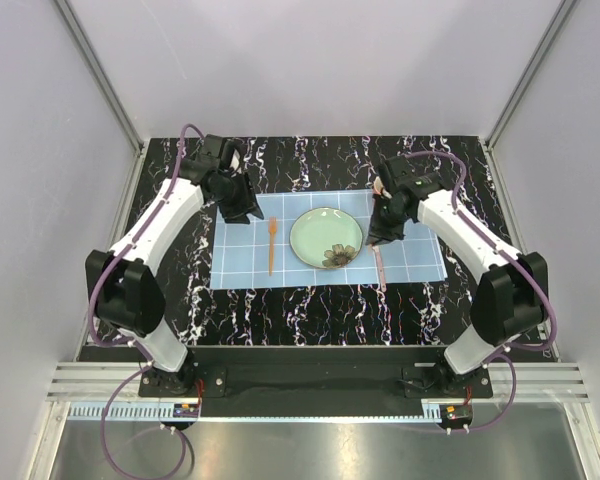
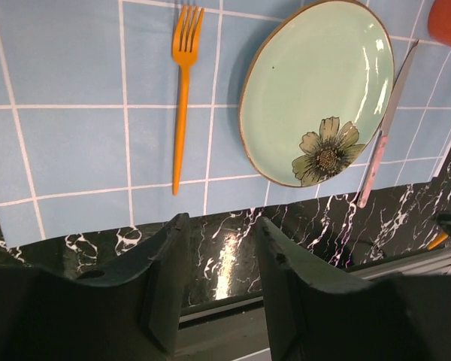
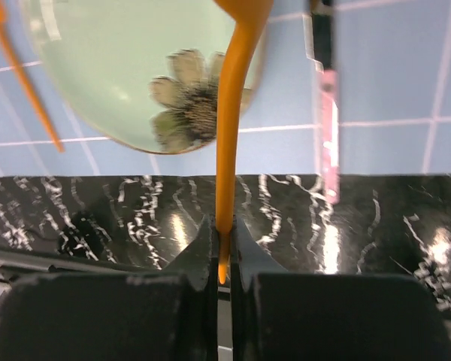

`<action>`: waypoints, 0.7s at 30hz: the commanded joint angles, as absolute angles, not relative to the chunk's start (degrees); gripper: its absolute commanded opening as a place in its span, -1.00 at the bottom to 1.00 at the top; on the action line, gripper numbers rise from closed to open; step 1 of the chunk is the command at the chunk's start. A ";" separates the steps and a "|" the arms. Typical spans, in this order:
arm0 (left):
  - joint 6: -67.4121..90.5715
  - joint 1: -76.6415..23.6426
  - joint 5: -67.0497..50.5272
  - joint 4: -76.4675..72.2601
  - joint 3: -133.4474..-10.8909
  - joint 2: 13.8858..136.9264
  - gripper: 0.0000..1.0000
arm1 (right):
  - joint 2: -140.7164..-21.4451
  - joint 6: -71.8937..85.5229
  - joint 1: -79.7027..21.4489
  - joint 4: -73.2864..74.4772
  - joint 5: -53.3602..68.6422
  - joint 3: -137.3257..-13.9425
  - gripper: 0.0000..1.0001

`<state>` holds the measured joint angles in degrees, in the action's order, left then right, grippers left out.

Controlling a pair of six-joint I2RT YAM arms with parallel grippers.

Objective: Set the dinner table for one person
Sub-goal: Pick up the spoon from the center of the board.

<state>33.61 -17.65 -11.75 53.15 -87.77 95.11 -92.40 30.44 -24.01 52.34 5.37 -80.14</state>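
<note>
On the black marbled dinner table point(image 1: 310, 300) lies a light blue gridded placemat point(image 1: 240, 262). A pale green plate point(image 1: 326, 238) with a flower print sits on it, an orange fork point(image 1: 272, 245) to its left and a pink-handled knife point(image 1: 378, 265) to its right. My left gripper point(image 2: 222, 226) hangs open and empty over the mat's left part, with the fork point(image 2: 182, 98) and plate point(image 2: 316, 83) ahead of it. My right gripper point(image 3: 222, 233) is shut on the handle of an orange spoon point(image 3: 233, 113), held above the plate's right rim point(image 3: 120, 68), beside the knife point(image 3: 328, 128).
Grey walls and metal frame posts close in the table on three sides. The arm bases stand on a black bar point(image 1: 310, 380) at the near edge. Bare marbled tabletop shows around the placemat, widest to its left and right.
</note>
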 commanded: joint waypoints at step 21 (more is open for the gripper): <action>32.34 -15.03 -13.71 54.76 -88.94 89.12 -0.12 | -102.04 30.41 -16.97 64.42 3.08 -74.00 -1.00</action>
<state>31.97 -15.29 -12.47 54.57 -87.66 91.85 -101.03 31.55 -18.57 62.26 3.95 -73.95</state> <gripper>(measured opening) 0.441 0.031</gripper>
